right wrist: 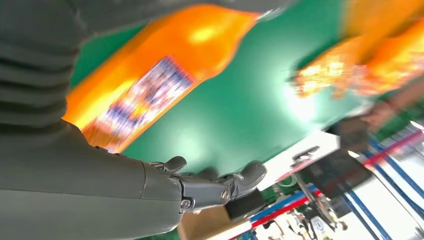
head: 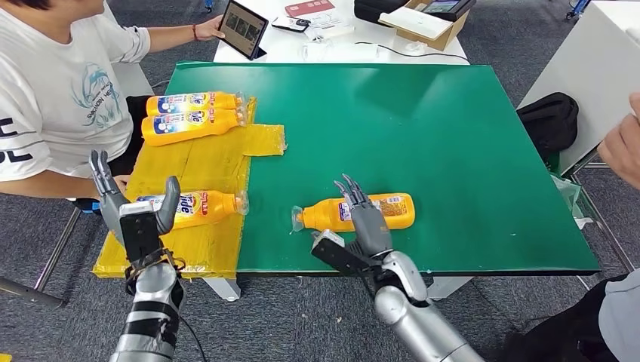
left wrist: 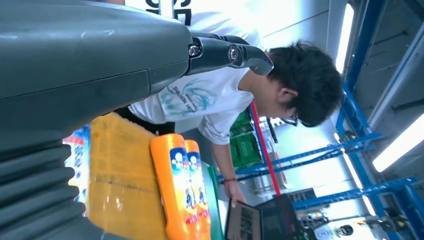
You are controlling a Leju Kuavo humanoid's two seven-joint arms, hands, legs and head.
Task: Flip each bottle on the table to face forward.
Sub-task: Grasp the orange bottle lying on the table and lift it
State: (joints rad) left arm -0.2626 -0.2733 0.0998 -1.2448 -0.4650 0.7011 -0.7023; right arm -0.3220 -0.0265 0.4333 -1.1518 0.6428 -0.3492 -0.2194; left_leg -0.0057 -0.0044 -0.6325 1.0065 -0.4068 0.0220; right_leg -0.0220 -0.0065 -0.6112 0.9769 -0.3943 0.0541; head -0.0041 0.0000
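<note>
— Right hand [head: 361, 219]: how is it seen?

— It is held in the air above the orange bottle [head: 358, 212] on the green table [head: 423, 128], fingers spread and stretched out past the bottle's far side. The bottle is not clasped; the fingers are seen extended, not curled. In the right wrist view the fingers [right wrist: 220, 182] are seen held out past the bottle [right wrist: 160, 75], whose label faces the camera.

— Where is that bottle placed?

— It is lying on its side near the table's front edge, cap towards nine o'clock, base towards three o'clock, a small label showing near the base.

— And the left hand [head: 132, 207]?

— It is raised at the table's front corner, at about eight o'clock from the right hand, fingers apart and pointing up, nothing held. Just beyond it a second orange bottle [head: 198, 207] is seen lying on the yellow sheet [head: 204, 162], label up, cap towards three o'clock. Contact between hand and bottle cannot be judged.

— What else is found on the sheet?

— Two more orange bottles [head: 192, 117] are laid side by side, touching, at about twelve o'clock from the left hand, labels up, caps towards three o'clock. They are also seen in the left wrist view [left wrist: 182, 192].

— Anyone nearby?

— A person in a white shirt [head: 53, 83] is seated at ten o'clock, a tablet [head: 243, 29] held in one hand. Another person's hand [head: 623, 147] is seen at the three o'clock edge.
</note>
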